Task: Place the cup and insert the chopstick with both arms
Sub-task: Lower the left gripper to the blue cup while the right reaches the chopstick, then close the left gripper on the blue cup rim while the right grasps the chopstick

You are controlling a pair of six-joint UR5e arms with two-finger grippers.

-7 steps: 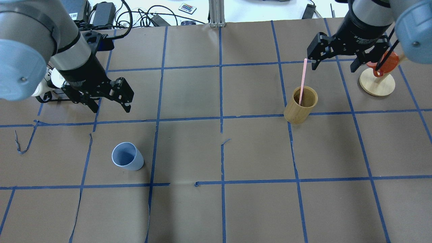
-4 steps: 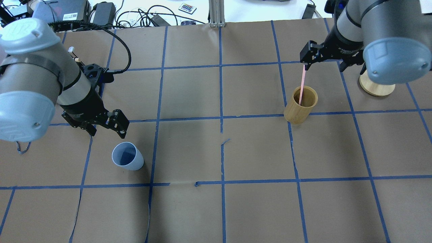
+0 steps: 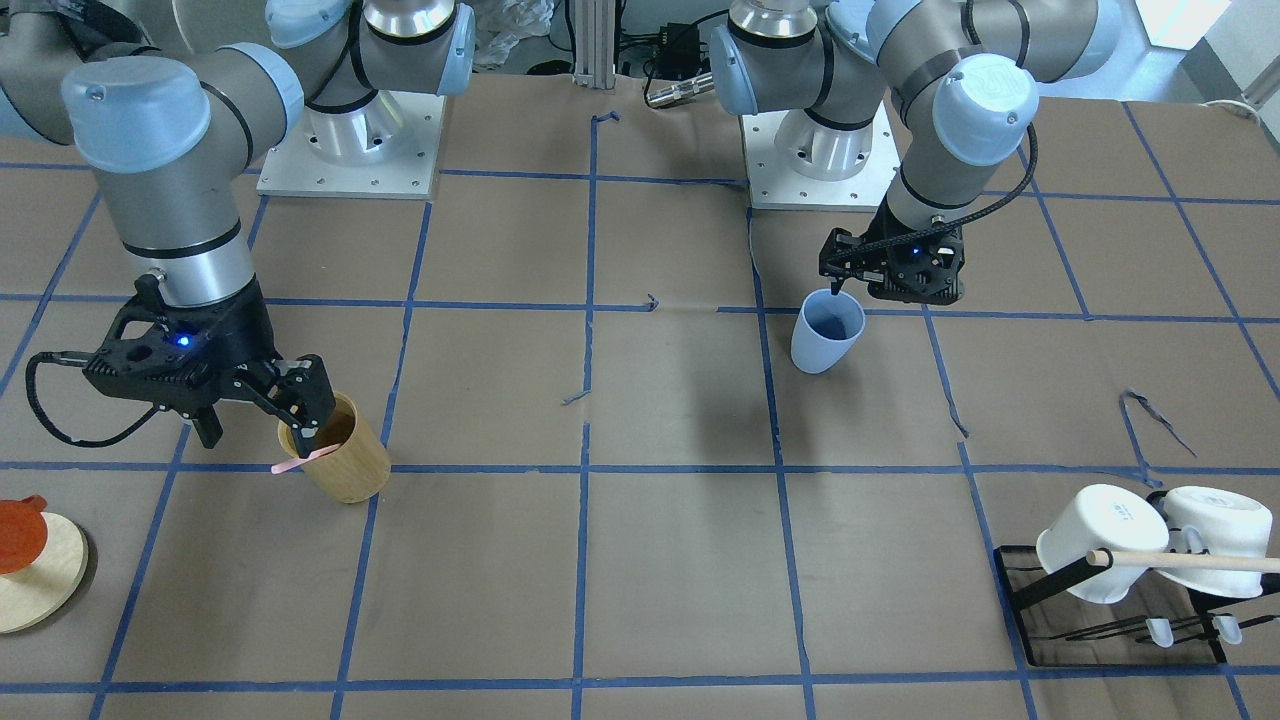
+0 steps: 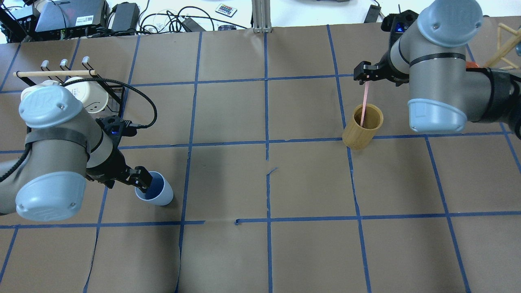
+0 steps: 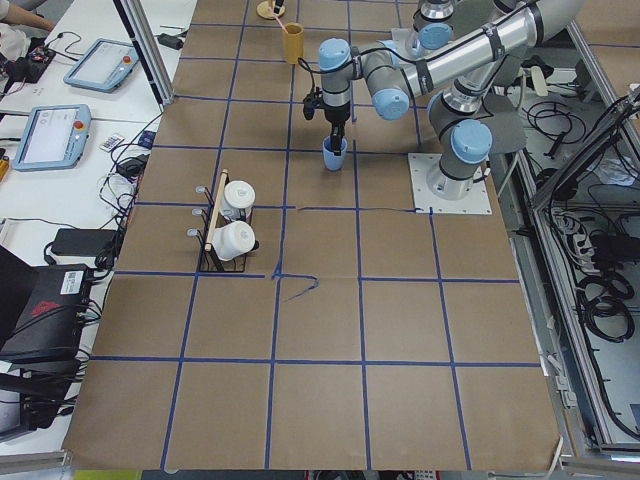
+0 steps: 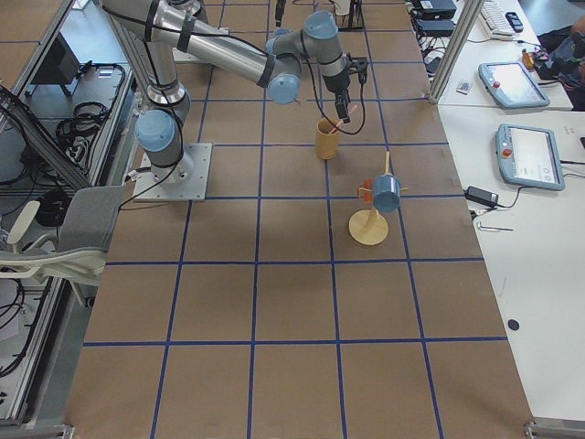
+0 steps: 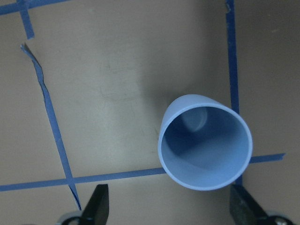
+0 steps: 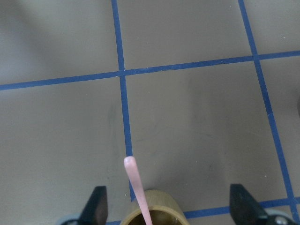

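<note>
- Cup (image 4: 163, 196), blue and upright, stands at 8 o'clock on the table in the overhead view, mouth up and empty.
- Left gripper (image 7: 171, 206) hangs over it with jaws spread wide, gripping nothing. 1 finger (image 7: 244, 208) sits at the rim's 10 o'clock edge; whether it is inside the wall I cannot tell.
- Chopstick (image 4: 364, 99), pink, leans in the bamboo holder (image 4: 358, 136) at 2 o'clock. Its top lies between the parted jaws of the right gripper (image 8: 169, 206), which is released too.
- Likely handling: the cup looks light, stiff and smooth, with a taper that could slip, so pinching the wall at the rim seems safest. The chopstick looks thin, rigid and slick; take it high, near the free end, or it may pivot.
- Count: 1 cup, 1 chopstick, 1 holder, 2 white mugs (image 3: 1100, 545) on 1 rack (image 3: 1055, 580).
</note>
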